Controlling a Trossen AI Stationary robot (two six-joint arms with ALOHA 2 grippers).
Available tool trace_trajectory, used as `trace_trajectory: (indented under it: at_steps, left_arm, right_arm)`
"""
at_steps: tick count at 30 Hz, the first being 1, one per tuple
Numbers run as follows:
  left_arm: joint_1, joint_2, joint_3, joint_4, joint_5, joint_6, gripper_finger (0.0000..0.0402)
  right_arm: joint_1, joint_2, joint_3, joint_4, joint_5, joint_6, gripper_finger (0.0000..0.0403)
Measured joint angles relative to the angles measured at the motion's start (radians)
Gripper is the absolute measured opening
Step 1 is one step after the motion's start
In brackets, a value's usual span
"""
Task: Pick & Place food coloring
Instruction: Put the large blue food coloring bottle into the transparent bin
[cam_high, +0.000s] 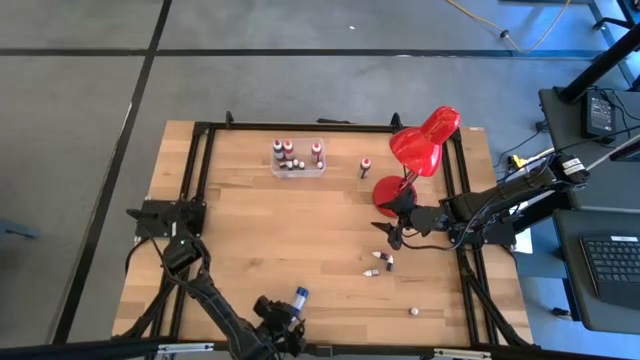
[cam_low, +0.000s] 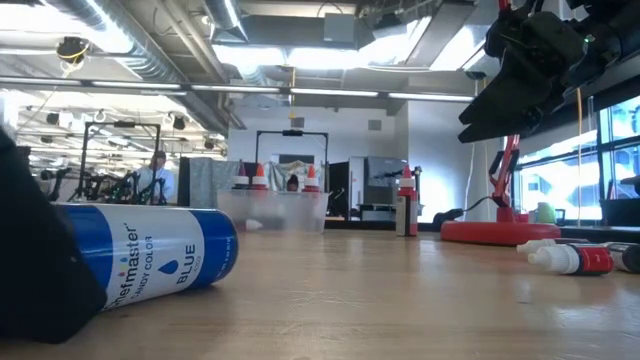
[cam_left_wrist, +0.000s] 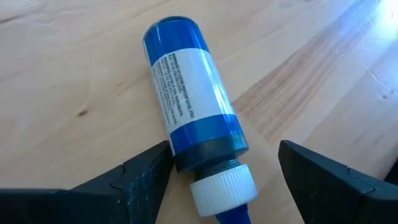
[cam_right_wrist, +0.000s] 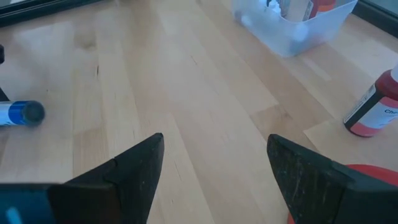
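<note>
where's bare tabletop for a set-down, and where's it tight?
Free: the wide wood between the clear box and the blue bottle, plus the left half of the table. Crowded: around the lamp base, right gripper and the small bottles below it.

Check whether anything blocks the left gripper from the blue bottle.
Nothing visible does. The left gripper is open with the lying blue bottle directly ahead, its white cap between the fingers on bare table.

Ahead of the right gripper bare wood runs clear toward the clear box; the lamp base crowds just beside it (three small bottles lie below).
</note>
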Motion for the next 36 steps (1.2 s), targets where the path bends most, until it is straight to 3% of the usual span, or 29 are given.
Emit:
trace_trajectory:
  at_steps: [18, 28, 36]
  left_arm:
    - [-0.015, 0.002, -0.003, 0.036, -0.042, 0.207, 0.0292]
    - [-0.014, 0.003, -0.002, 0.025, -0.064, 0.115, 0.0291]
    - [-0.012, 0.003, -0.003, 0.007, -0.058, 0.111, 0.0223]
  right_arm:
    - [0.0, 0.0, 0.0, -0.002, 0.0, -0.029, 0.0289]
    - [0.0, 0.0, 0.0, -0.002, 0.0, -0.03, 0.0289]
    - [0.0, 0.0, 0.0, -0.002, 0.0, -0.028, 0.0289]
